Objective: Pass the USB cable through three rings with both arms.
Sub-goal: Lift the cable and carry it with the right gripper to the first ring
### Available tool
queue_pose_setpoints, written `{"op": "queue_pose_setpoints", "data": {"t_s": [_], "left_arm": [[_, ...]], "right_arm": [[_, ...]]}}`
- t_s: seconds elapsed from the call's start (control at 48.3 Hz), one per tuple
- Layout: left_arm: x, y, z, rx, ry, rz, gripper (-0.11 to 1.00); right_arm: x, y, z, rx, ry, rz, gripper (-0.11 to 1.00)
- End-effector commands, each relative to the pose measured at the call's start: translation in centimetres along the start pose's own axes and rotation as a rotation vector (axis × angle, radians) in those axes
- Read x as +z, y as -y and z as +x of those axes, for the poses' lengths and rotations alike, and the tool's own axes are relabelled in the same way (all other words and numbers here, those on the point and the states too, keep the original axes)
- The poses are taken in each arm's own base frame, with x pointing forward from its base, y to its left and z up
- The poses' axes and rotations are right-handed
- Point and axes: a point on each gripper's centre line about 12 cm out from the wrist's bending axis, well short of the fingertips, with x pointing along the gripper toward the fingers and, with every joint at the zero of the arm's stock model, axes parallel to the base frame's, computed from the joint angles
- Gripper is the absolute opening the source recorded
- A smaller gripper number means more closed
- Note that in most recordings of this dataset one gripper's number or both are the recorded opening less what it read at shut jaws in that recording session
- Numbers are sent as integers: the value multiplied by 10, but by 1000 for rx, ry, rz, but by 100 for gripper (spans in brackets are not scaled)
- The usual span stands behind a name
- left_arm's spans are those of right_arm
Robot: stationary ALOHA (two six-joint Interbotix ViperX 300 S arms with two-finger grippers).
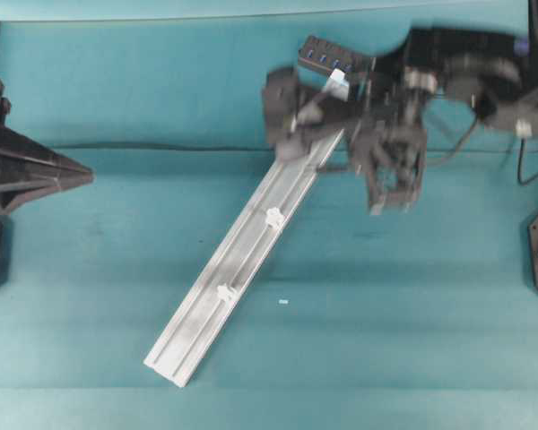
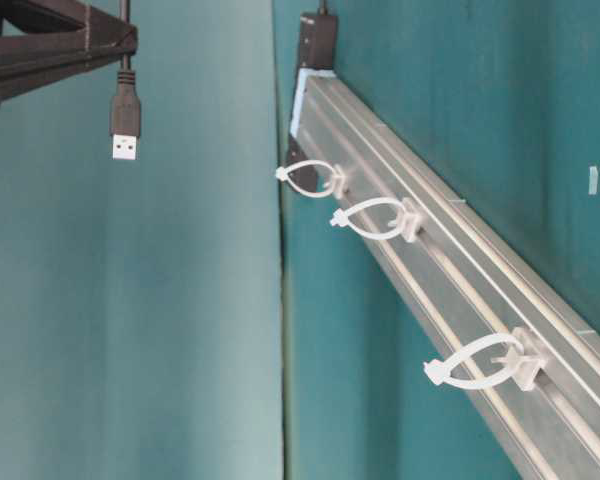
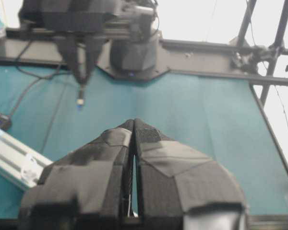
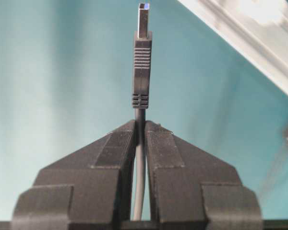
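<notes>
- The right black two-finger hand (image 4: 140,125) is clenched on the thin dark grey USB cable (image 4: 142,72), just behind its ribbed plug; the metal tip sticks out past the fingertips, above the teal desk (image 1: 386,340).
- From table level, that plug hangs in the air, well apart from the three small white plastic rings (image 2: 375,218) on the long silver aluminium rail (image 1: 242,269).
- The left black hand (image 3: 133,125) is shut tight and empty, off by the desk's left edge.
- A black hub with blue sockets (image 1: 334,58) sits at the rail's far end.
</notes>
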Motion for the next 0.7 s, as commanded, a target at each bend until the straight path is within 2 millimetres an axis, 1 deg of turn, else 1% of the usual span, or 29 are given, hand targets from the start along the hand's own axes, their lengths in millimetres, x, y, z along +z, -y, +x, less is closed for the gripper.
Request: {"op": "queue_pose_setpoints", "data": {"t_s": [0.0, 0.124, 0.186, 0.31, 0.393, 0.476, 0.58, 0.683], "left_arm": [[7, 0, 0, 2, 19, -3, -1], [8, 0, 0, 1, 25, -20, -1], [6, -1, 0, 3, 17, -29, -1], [7, -2, 2, 8, 24, -62, -1], [10, -1, 3, 0, 46, -92, -1], [8, 1, 6, -7, 39, -115, -1], [5, 1, 9, -6, 29, -136, -1], [4, 0, 12, -5, 24, -150, -1]], "right_arm": [[0, 15, -6, -32, 47, -63, 7], [-4, 33, -6, -65, 78, -154, 7], [-7, 40, -3, -80, 85, -212, 7], [-19, 55, 13, -103, 84, -322, 7], [-29, 65, 31, -133, 92, -399, 7], [-37, 73, 44, -171, 107, -460, 7], [-48, 86, 53, -216, 117, -499, 7], [-59, 103, 54, -254, 124, -488, 7]]}}
